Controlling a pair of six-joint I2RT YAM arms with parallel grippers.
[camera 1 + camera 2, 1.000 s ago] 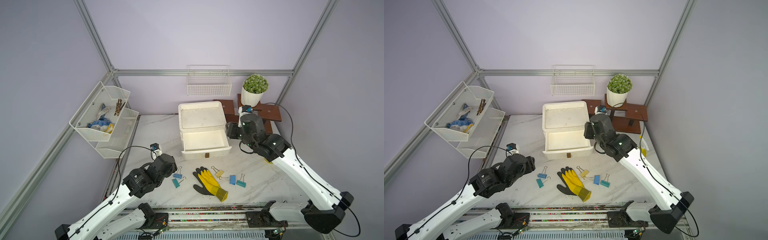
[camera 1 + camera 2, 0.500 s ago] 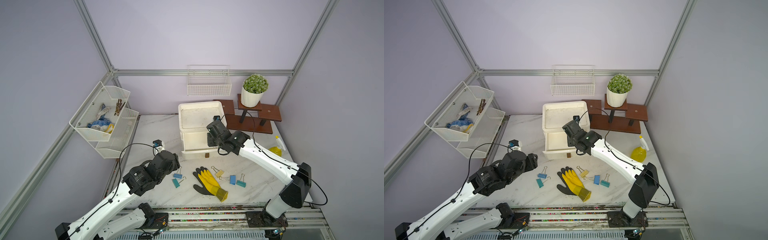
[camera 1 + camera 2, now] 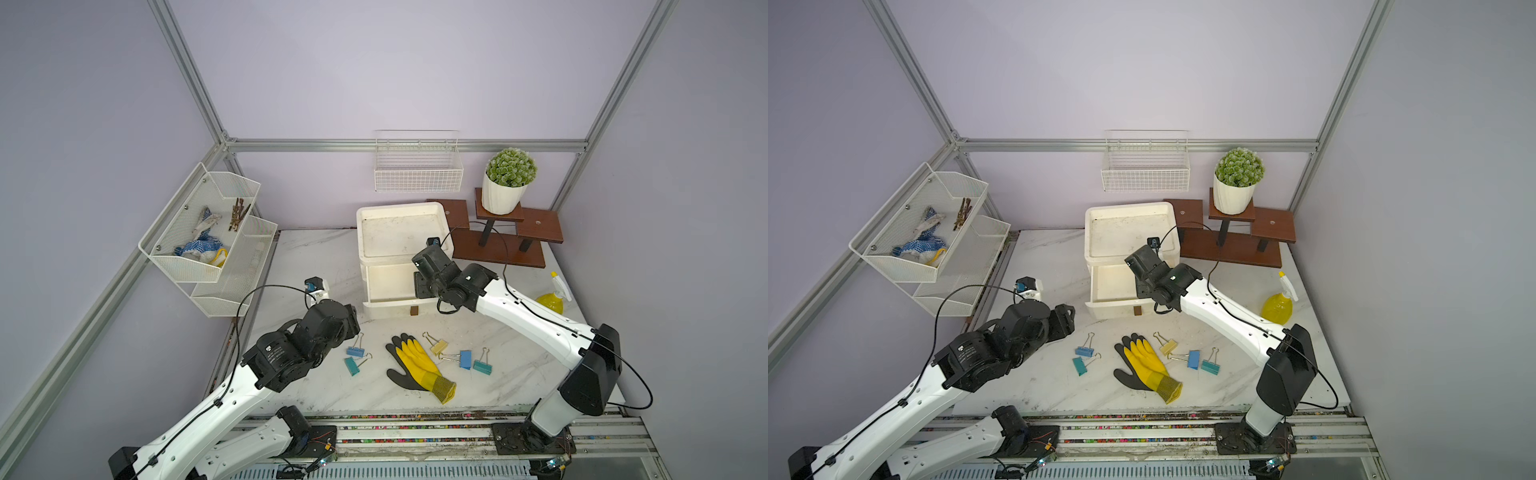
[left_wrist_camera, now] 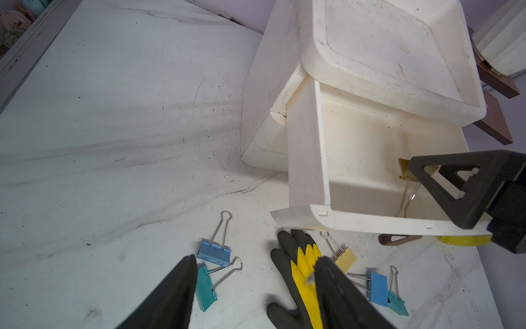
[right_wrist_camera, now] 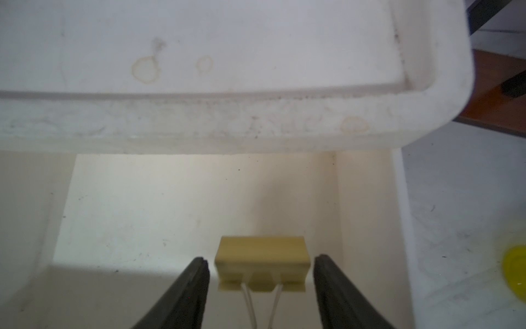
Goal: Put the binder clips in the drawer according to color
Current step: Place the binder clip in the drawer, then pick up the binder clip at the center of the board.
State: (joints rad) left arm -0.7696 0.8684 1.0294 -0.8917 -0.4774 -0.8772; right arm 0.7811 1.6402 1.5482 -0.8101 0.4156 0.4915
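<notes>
The white drawer (image 3: 360, 232) unit has one drawer pulled out (image 3: 1113, 309). My right gripper (image 5: 261, 257) hangs open over that open drawer (image 5: 170, 213). A pale yellow binder clip (image 5: 261, 262) sits between its fingers with a gap on each side, also visible as the yellow clip (image 4: 404, 171) in the left wrist view. On the table lie a blue clip (image 3: 353, 351), a teal clip (image 3: 351, 366), a yellow clip (image 3: 439, 347), a second blue clip (image 3: 465, 359) and a second teal clip (image 3: 482, 366). My left gripper (image 4: 256, 257) is open and empty above the blue clip (image 4: 213, 252) and teal clip (image 4: 205, 287).
A yellow-and-black glove (image 3: 419, 368) lies between the two groups of clips. A yellow spray bottle (image 3: 550, 297) stands at the right edge. A plant pot (image 3: 505, 187) on a brown stand is behind the drawer unit, with wire baskets (image 3: 208, 232) on the left wall.
My right arm swung left to above the open drawer, and its jaws went from part open to wider, letting go of the yellow clip. The left arm barely moved.
</notes>
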